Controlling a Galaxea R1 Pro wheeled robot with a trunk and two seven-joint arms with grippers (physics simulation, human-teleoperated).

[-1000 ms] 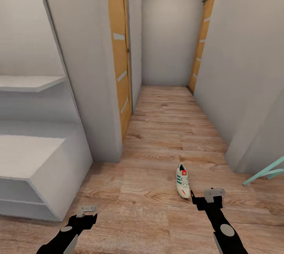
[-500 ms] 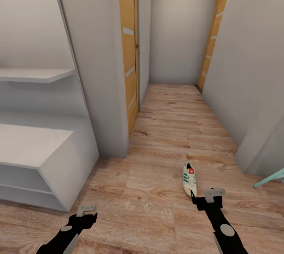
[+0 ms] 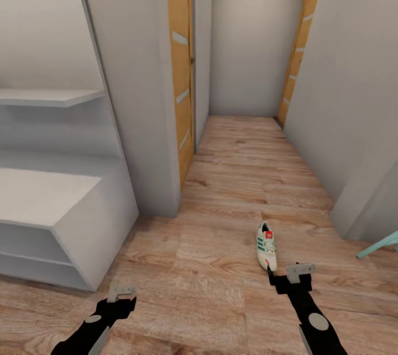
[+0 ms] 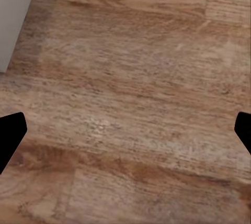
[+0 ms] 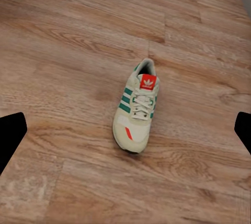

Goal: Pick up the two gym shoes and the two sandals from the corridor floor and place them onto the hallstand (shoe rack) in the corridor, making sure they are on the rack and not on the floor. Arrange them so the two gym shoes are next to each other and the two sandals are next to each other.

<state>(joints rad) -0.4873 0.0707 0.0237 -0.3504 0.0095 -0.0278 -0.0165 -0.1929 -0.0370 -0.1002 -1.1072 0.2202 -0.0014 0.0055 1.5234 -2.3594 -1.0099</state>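
One gym shoe [image 3: 266,245], white with green stripes and a red tongue tab, lies on the corridor floor [image 3: 221,189], toe toward me. My right gripper [image 3: 284,276] hovers just in front of its toe. In the right wrist view the shoe [image 5: 135,110] lies below the open right gripper [image 5: 125,132], between its wide-spread fingertips [image 5: 10,135]. My left gripper [image 3: 121,298] hangs open [image 4: 125,132] over bare planks, near the hallstand [image 3: 44,195] at the left. The sandals are out of view.
A white wall corner [image 3: 143,95] juts out beside the hallstand. Wooden doors stand on the left [image 3: 179,68] and right [image 3: 296,57] of the narrow corridor. A teal bar [image 3: 381,244] pokes in low at the right edge.
The whole view has shifted, so the camera moved: the hallstand and shoe sit further right and the shoe looks closer to my right gripper. Both arms keep the same pose.
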